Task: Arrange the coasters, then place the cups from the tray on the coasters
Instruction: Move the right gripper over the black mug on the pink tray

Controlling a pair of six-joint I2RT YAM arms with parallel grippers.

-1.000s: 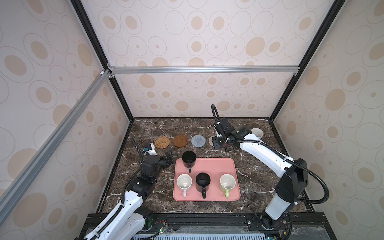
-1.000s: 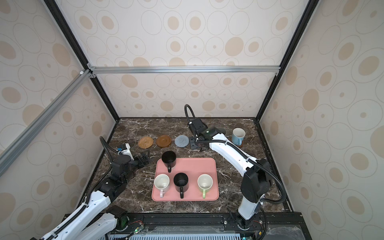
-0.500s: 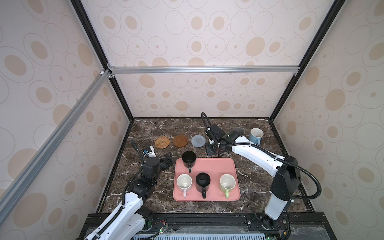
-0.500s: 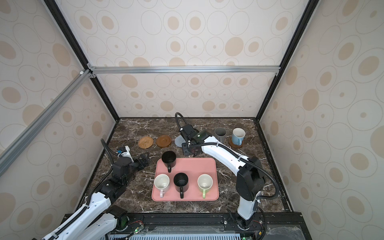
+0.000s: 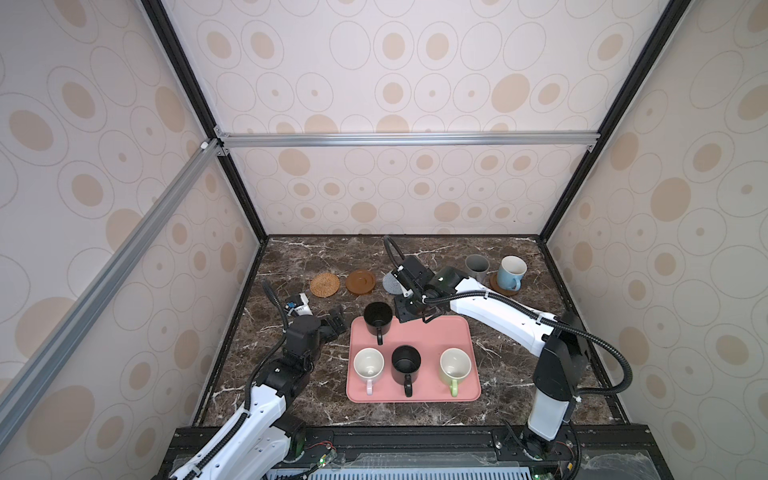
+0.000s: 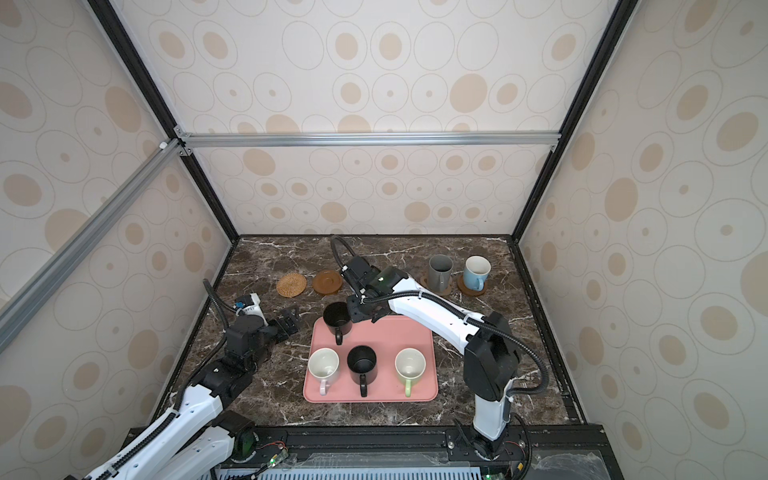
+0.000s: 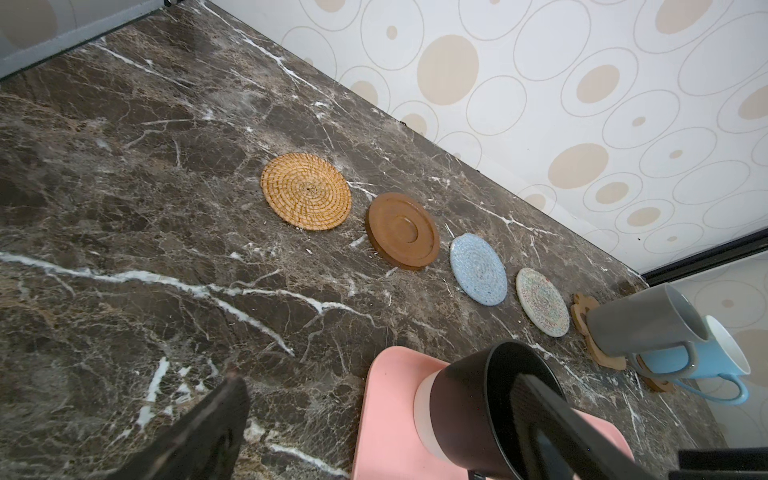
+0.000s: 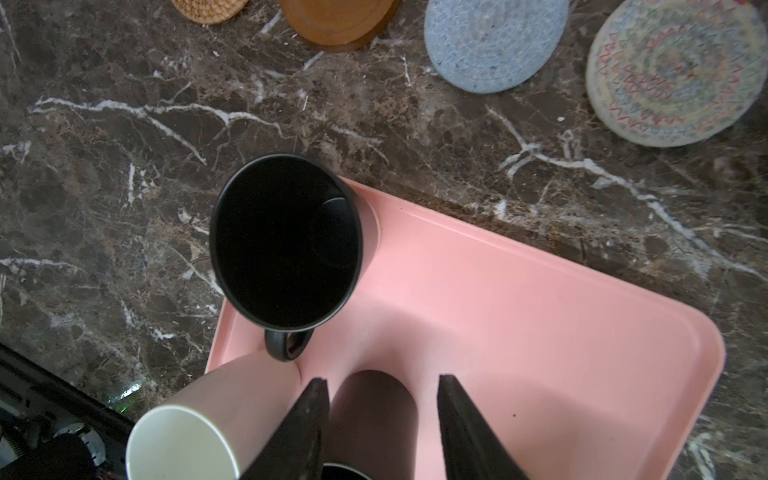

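The pink tray (image 5: 465, 332) holds two black cups (image 5: 377, 318) (image 5: 406, 361), a pale pink cup (image 5: 368, 363) and a light green cup (image 5: 455, 363). At the back right, a grey cup (image 6: 439, 270) stands on the paw coaster (image 6: 424, 282) and a light blue cup (image 6: 476, 272) on a brown disc (image 6: 467, 290). The rattan (image 7: 306, 191), brown (image 7: 402, 230), blue-grey (image 7: 478, 269) and cream (image 7: 542, 301) coasters lie bare in a row. My right gripper (image 5: 409, 309) hangs open over the tray's far edge, beside the far black cup (image 8: 286, 241). My left gripper (image 5: 336, 322) is open, left of the tray.
The enclosure's patterned walls close in the marble table on three sides, and a black rail runs along the front. Bare marble (image 5: 511, 365) shows right of the tray and in front of the coaster row. My right arm (image 5: 494, 311) spans the tray's far right corner.
My right gripper has swung from beside the grey cup at the back, leftward and forward to the tray's far edge. The grey cup now shows uncovered on its coaster. The left arm has stayed still.
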